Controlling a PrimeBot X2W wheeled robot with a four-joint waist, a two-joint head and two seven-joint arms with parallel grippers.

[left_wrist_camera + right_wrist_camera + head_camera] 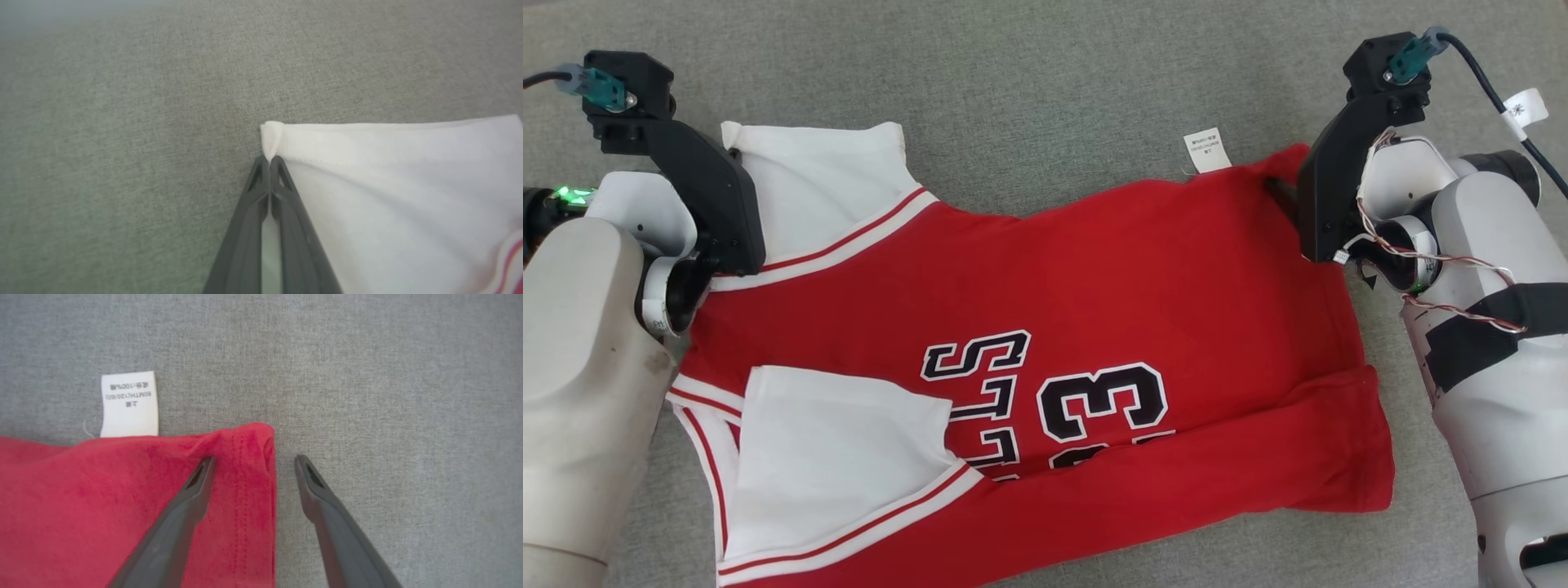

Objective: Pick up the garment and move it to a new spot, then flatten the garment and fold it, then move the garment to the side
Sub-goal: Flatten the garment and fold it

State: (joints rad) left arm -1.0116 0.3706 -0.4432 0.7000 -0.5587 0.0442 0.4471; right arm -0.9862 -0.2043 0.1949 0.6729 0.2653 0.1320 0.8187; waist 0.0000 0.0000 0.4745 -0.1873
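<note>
A red jersey with white sleeves and black-and-white lettering (1045, 359) lies spread on the grey cloth surface, its near edge folded over. My left gripper (269, 160) is shut on the corner of the far white sleeve (388, 183), pinching a small tuft of fabric. My right gripper (253, 461) stands open over the jersey's far red hem corner (249, 445): one finger rests above the red cloth, the other over bare surface beside the hem. A white care label (129, 404) sticks out from the far edge.
The grey fabric surface (1045, 90) stretches around the jersey on all sides. My pale forearms (588, 367) flank the garment at left and right (1494, 351). A black cable (1494, 90) runs from the right wrist.
</note>
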